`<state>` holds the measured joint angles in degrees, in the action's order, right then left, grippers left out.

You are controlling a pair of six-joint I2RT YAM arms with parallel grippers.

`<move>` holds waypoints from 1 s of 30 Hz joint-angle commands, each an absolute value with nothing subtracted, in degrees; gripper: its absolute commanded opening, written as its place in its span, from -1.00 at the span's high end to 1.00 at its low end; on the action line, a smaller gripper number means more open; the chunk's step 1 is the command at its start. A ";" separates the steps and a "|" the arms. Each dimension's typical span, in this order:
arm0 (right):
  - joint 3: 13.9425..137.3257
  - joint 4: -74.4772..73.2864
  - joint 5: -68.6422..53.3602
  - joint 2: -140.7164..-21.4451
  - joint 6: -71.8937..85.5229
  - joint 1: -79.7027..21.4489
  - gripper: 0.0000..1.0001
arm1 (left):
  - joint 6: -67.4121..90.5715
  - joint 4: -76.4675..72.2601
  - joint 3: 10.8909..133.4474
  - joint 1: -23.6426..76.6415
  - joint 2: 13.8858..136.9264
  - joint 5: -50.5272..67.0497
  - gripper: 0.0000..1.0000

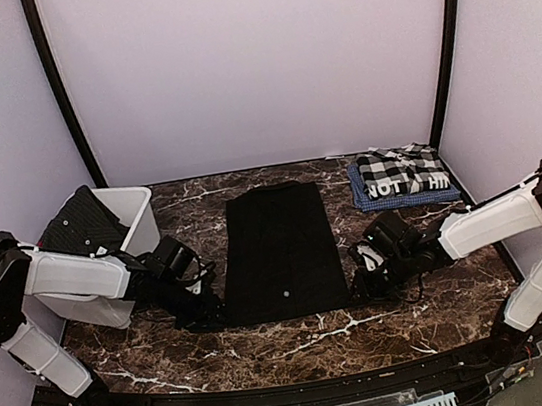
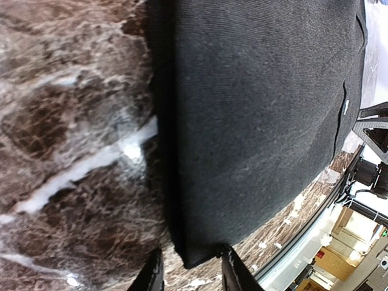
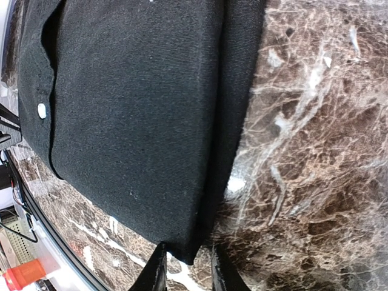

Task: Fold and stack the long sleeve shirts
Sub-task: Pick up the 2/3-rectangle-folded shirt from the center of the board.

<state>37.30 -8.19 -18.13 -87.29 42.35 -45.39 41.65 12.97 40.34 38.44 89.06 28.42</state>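
Risk no. 1 is a thin pinch. The left gripper [image 2: 193, 276] and right gripper [image 3: 187, 274] each stand w/ fingers apart, straddling a near corner of the black shirt [image 1: 280, 252], not yet clamped on it. We see more than one layer at each corner, so if the fingers catch only the top one, we judge the fold will peel open on a lift. Risk no. 2: an uneven pull btwn the two arms would skew the strip or drag it across the table [image 1: 423, 313]. The fingertips also sit right at the table top, so they could scrape it or miss the edge altogether.

The shirt lies flat mid-table as a long, narrow rectangle, no sleeves showing, edges fairly straight, w/ a small white dot [image 1: 286, 293] by its near end. The cloth looks soft and matte, prob. limp once raised. A checked shirt [image 1: 403, 174], already folded, rests far right, well apart. Another dark shirt [image 1: 78, 228] hangs over the bin [image 1: 138, 203] at the left.
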 commanded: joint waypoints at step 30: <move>34.54 -2.32 -18.06 -82.13 44.51 -45.71 1.00 | 47.35 11.19 39.97 41.00 88.12 26.96 1.00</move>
